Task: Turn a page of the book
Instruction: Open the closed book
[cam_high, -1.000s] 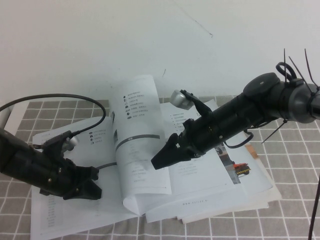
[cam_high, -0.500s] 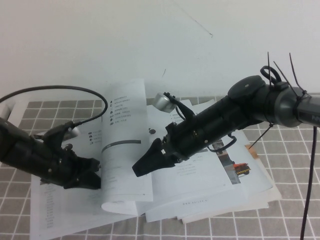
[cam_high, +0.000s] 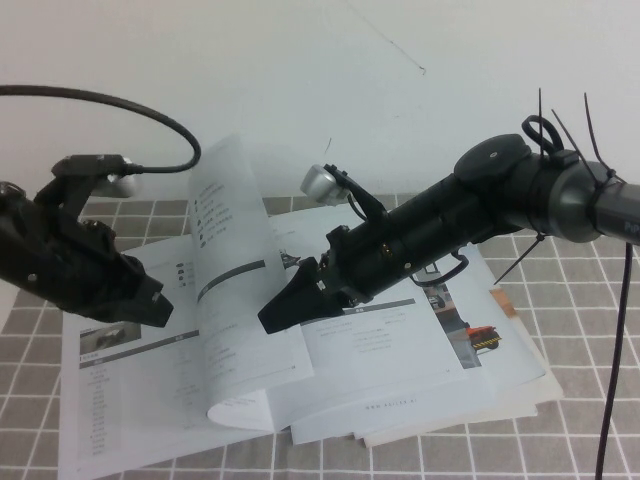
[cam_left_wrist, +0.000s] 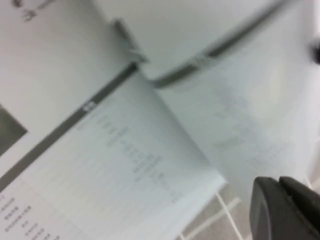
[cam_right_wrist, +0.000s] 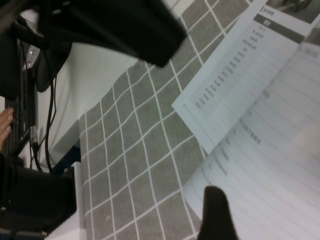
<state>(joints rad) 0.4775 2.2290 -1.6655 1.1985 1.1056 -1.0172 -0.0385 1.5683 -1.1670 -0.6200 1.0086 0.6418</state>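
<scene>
The book (cam_high: 400, 370) lies open on the checked cloth. The page (cam_high: 225, 230) stands up from the middle, curled, with its lower corner rolled at the front. My right gripper (cam_high: 275, 312) is low over the book, its tip against the page's right face. In the right wrist view a single dark finger (cam_right_wrist: 215, 215) shows over the page (cam_right_wrist: 280, 165), with nothing in the open jaws. My left gripper (cam_high: 150, 300) hangs shut above the book's left leaf, apart from the page. Its two fingers (cam_left_wrist: 285, 210) are together above the book (cam_left_wrist: 75, 150).
A grey checked tablecloth (cam_high: 580, 420) covers the table, with a white wall behind. Loose white sheets (cam_high: 520, 385) stick out under the book on the right. The left arm's black cable (cam_high: 150, 110) arcs above it. The table's left edge (cam_right_wrist: 75, 150) drops off beyond the book.
My right gripper has slid left and pushed the standing page over toward the left. My left arm has lifted up off the left leaf.
</scene>
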